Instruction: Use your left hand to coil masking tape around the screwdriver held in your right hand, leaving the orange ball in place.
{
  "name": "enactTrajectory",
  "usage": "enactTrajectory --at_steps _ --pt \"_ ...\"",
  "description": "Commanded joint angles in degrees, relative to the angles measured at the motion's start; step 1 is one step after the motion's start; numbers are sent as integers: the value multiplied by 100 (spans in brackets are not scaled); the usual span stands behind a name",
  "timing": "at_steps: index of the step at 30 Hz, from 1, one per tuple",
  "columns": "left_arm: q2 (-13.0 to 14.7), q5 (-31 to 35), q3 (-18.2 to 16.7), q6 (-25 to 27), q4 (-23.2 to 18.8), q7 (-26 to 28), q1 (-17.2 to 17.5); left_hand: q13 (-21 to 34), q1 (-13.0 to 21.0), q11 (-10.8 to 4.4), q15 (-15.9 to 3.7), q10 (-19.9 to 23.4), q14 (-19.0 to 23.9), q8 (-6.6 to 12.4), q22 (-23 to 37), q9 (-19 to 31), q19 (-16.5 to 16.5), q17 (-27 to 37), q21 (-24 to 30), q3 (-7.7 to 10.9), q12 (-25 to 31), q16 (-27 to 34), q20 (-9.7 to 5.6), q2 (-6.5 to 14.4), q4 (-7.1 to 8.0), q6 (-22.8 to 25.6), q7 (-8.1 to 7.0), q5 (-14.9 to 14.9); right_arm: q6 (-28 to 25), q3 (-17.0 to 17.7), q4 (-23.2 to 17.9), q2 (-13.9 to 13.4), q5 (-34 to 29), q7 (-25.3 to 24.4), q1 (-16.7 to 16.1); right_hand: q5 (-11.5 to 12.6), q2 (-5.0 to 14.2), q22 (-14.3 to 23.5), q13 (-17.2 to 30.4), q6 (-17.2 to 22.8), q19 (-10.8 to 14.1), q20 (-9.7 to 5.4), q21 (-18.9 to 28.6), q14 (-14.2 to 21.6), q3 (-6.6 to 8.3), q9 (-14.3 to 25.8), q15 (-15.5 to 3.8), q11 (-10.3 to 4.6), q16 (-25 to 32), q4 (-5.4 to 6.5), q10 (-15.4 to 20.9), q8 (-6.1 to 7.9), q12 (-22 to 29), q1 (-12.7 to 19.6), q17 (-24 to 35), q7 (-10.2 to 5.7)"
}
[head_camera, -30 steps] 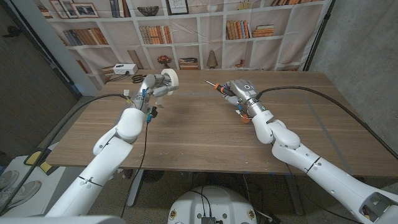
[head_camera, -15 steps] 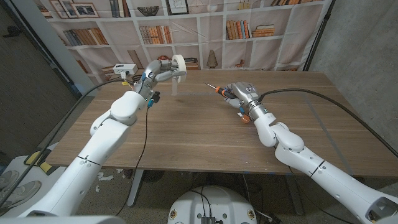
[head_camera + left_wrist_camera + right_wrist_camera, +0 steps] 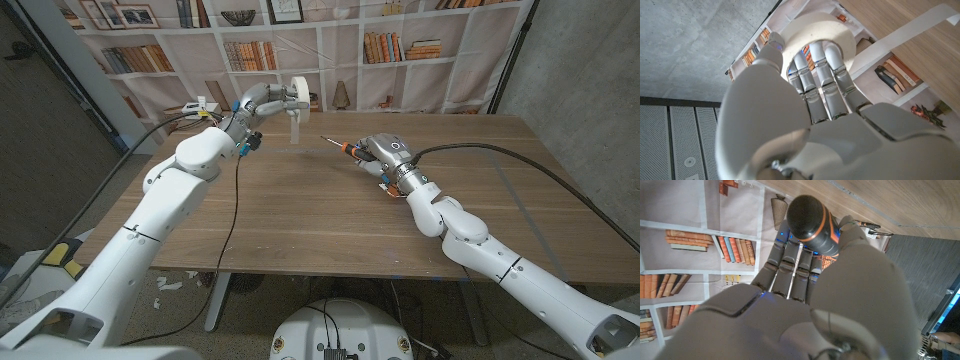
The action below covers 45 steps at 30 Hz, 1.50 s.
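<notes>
left robot hand [image 3: 262, 101] raised above far left of brown wooden tabletop [image 3: 330, 210], fingers [image 3: 822, 75] gripping white roll of masking tape [image 3: 298, 92]; loose white strip [image 3: 900, 37] trails from roll. right robot hand [image 3: 385, 153] near far middle of tabletop, closed around black-and-orange-handled screwdriver [image 3: 345, 146], metal tip pointing left toward roll, apart from it. handle butt [image 3: 810, 222] protrudes from fist. bookshelf backdrop [image 3: 300, 50] behind tabletop.

You had no readable text in any view. The book spines on the printed backdrop [image 3: 385, 45] were too blurred.
</notes>
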Motion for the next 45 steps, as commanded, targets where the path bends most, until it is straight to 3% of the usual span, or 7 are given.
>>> enactTrajectory --at_steps 1,24,45 --pt "333 -474 301 602 -9 -435 -553 34 604 -162 -1295 178 778 -12 0 31 -5 866 63 24 -3 27 36 583 14 209 -139 -17 305 -79 149 52 -97 -89 165 52 813 -4 18 1260 -43 -822 41 957 -13 26 -1461 -610 -32 -2 641 4 -20 867 27 -1222" --pt "630 -1077 679 1023 304 -1233 -1298 73 672 -105 -1293 188 794 -58 -34 68 -13 1016 141 30 -67 -41 97 603 13 172 -83 -56 812 -263 505 221 -159 -148 558 116 821 -60 44 1271 -96 -819 127 963 -80 34 -1462 -619 -118 17 654 -25 -65 889 71 -1234" --pt "465 -1548 1003 1069 930 -1991 -1800 85 727 -85 -1294 215 789 -89 -46 103 -47 1141 203 37 -136 -126 136 598 2 169 -17 -84 1154 -335 878 392 -35 -326 806 167 835 -112 66 1261 -137 -816 209 985 -137 41 -1463 -616 -187 32 661 -57 -107 914 113 -1245"
